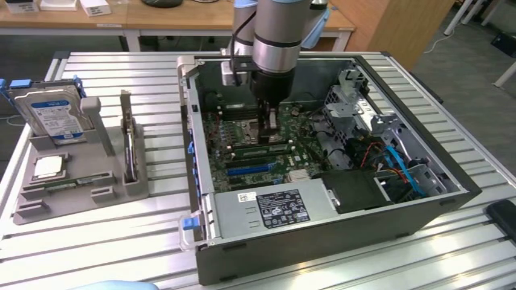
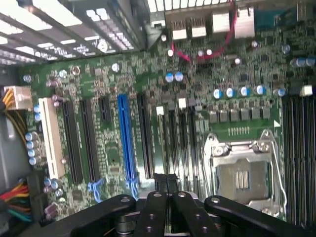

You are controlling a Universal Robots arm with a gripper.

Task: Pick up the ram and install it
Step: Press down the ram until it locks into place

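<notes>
The black gripper [image 1: 270, 121], fingers closed together, is pressing down over the green motherboard [image 1: 258, 142]; pressing squarely seems wise.

The arm [image 1: 277, 36] is a thick silver-grey cylinder with a pale blue joint cap and a dark band. Below the band sits a black wrist housing with a small grey box beside it. The gripper [image 2: 167, 181] is matt black, its linkage bars studded with round pivot pins.
</notes>
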